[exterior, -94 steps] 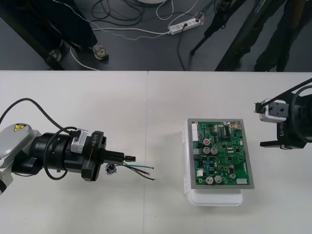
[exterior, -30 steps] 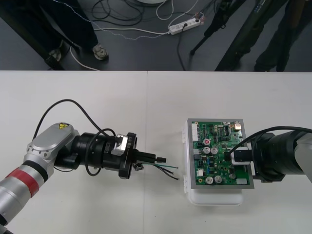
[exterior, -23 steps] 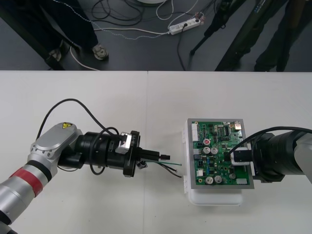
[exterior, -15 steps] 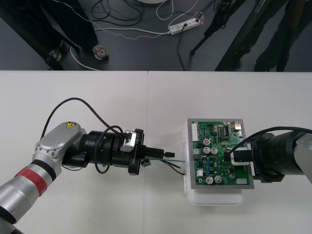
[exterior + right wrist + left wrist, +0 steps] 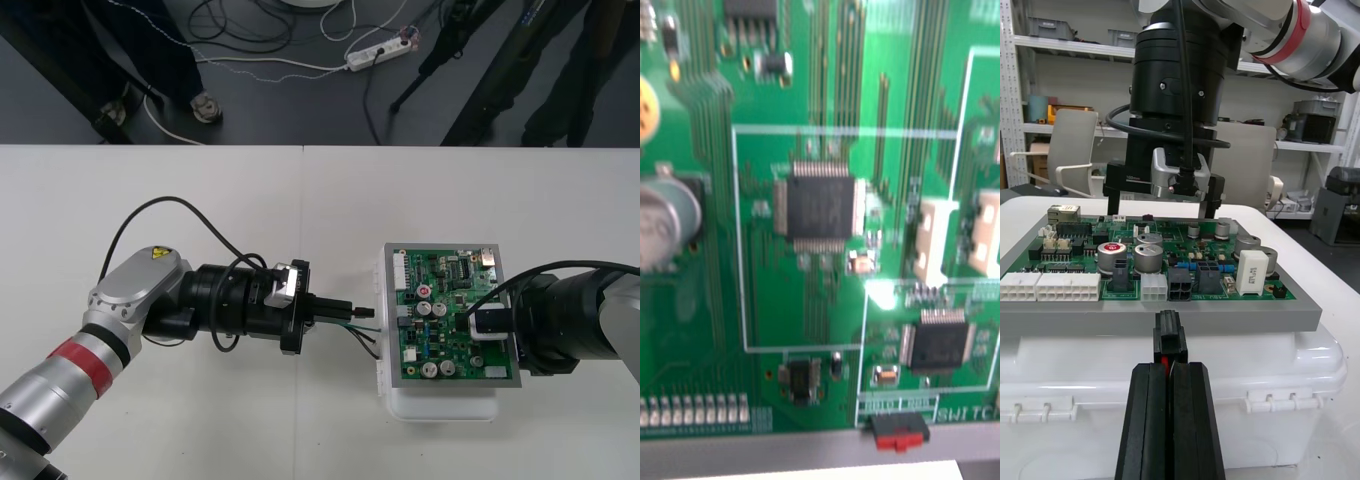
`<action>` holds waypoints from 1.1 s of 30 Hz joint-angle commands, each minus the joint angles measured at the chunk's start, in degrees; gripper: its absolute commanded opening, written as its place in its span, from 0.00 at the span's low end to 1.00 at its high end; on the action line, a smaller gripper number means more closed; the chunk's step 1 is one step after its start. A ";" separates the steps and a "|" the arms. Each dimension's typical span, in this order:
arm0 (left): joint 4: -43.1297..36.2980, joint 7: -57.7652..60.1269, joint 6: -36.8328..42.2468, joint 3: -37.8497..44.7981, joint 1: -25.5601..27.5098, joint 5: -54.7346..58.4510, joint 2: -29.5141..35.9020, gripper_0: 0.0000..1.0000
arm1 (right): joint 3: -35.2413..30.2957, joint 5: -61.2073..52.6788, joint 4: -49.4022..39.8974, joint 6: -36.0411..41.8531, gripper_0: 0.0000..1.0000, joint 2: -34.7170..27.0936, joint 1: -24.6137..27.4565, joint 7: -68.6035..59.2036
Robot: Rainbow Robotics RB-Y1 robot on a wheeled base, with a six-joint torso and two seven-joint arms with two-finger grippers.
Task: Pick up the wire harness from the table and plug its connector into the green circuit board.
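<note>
The green circuit board (image 5: 450, 315) lies on its white base (image 5: 440, 405) at the right of the table. My left gripper (image 5: 362, 312) is stretched out level just off the board's left edge, shut on the harness's small black plug (image 5: 1169, 337). That plug sits between my shut fingers (image 5: 1146, 420), close in front of the board's edge (image 5: 1150, 281) and apart from it. The green and black wires (image 5: 362, 338) trail below the gripper. My right gripper (image 5: 482, 328) points down just off the board's right edge, its fingers (image 5: 1112, 199) spread apart, nothing between them.
The right wrist view looks straight down on the board's chips (image 5: 820, 206) from very near. White connectors (image 5: 1049, 285) and capacitors (image 5: 1148, 255) line the board's near edge. The table's seam (image 5: 302, 200) runs down the middle; bare table lies to the left.
My left gripper has carried the harness rightward, from mid-table up to the board's left edge. The right gripper came from the table's right side to the board's right edge and now holds still.
</note>
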 commanded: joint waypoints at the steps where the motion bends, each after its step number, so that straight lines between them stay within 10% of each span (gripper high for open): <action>1: -0.42 -3.95 2.45 -2.37 -2.78 -0.40 -1.83 0.00 | 1.00 -0.10 -0.50 -0.27 1.00 1.02 -1.50 -0.82; 33: -0.42 -3.51 3.41 -4.12 -3.05 0.03 -3.15 0.00 | 1.00 0.69 -0.59 -0.27 1.00 2.51 -1.68 -1.26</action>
